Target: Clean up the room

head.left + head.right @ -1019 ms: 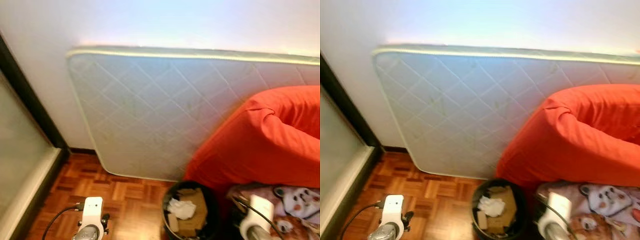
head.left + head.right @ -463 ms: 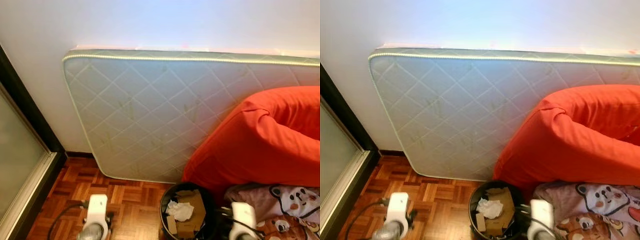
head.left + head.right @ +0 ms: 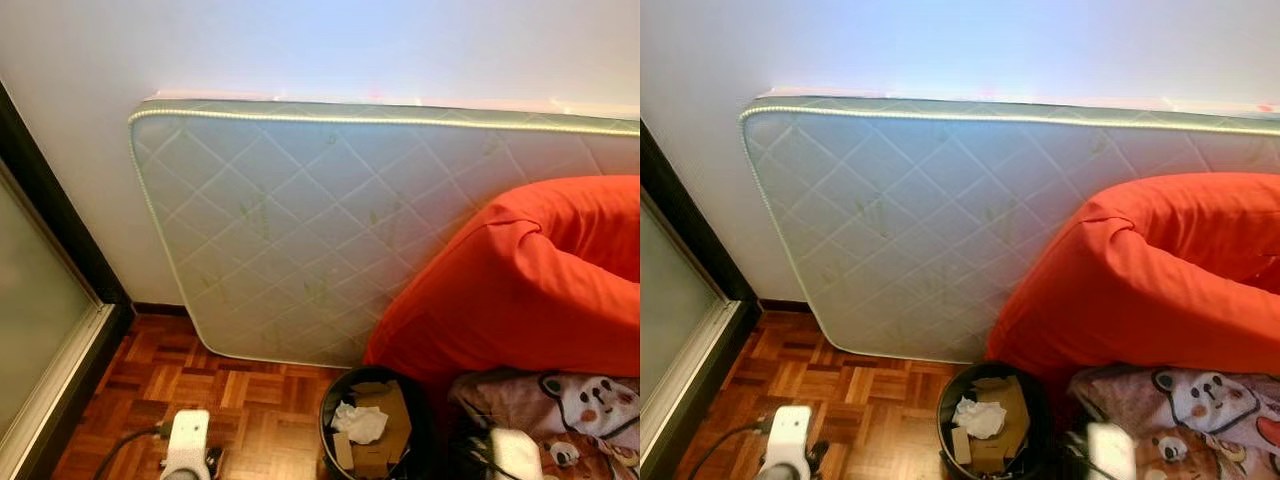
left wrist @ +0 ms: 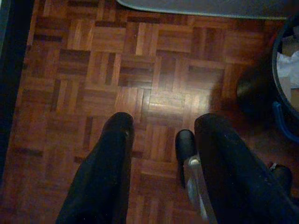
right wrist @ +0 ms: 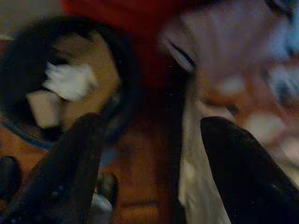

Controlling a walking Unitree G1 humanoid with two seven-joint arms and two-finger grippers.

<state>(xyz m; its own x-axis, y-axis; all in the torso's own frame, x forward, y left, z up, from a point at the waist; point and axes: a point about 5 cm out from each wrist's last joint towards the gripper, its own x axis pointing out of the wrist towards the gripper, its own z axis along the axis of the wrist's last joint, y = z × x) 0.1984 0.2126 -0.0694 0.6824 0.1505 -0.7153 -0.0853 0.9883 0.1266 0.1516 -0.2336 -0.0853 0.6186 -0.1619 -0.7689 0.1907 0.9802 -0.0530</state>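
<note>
Left gripper (image 4: 161, 154) jaws apart, nothing between, hovering over parquet floor (image 4: 93, 70). Right gripper (image 5: 149, 154) jaws apart too, empty, near bin rim and patterned blanket (image 3: 1200, 400) – view blurred.

Bin (image 3: 375, 420) at bottom centre of head view, upright, mouth facing up, holding cardboard and crumpled paper (image 3: 360, 422).

Judgement: next pickup probably blanket at lower right; square up to it, bring right gripper low, pinch fold clear of bin.

Mattress (image 3: 330, 220) stands on long edge against wall – long axis runs left-right across frame. Orange beanbag (image 3: 530, 290) leans against it.
</note>
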